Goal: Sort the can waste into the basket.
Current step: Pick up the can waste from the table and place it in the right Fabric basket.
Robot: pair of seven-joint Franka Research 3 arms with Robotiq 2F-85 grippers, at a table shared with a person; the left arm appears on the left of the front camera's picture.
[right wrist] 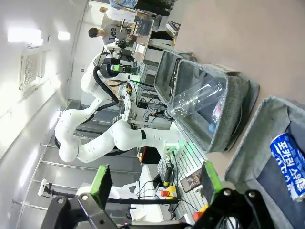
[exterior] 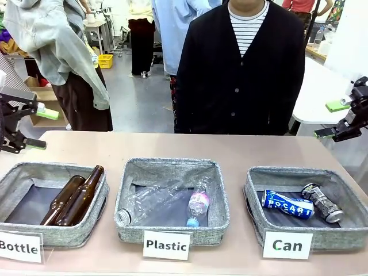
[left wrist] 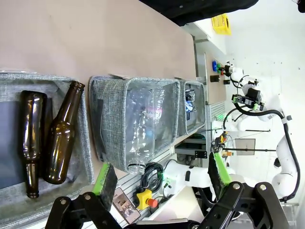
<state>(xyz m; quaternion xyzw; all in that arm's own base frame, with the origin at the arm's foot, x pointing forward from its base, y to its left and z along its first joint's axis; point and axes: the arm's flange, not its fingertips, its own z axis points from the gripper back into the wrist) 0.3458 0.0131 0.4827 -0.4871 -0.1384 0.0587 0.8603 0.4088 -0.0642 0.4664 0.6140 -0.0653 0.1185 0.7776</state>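
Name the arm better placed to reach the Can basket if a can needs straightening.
Right. Its open tool hovers just above and behind the Can basket, where both cans already lie. The left tool, also open, hangs over the Bottle basket at the far end.

The left gripper [exterior: 35, 127] is hovering at the left edge with fingers spread wide and gripping nothing. The right gripper [exterior: 332, 119] is hanging opposite, likewise spread and gripping nothing.

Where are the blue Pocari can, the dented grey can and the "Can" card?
blue Pocari can [exterior: 287, 205]: front view, on its white lettering.
dented grey can [exterior: 322, 202]: front view, mid-body.
"Can" card [exterior: 287, 245]: front view, on the printed word.
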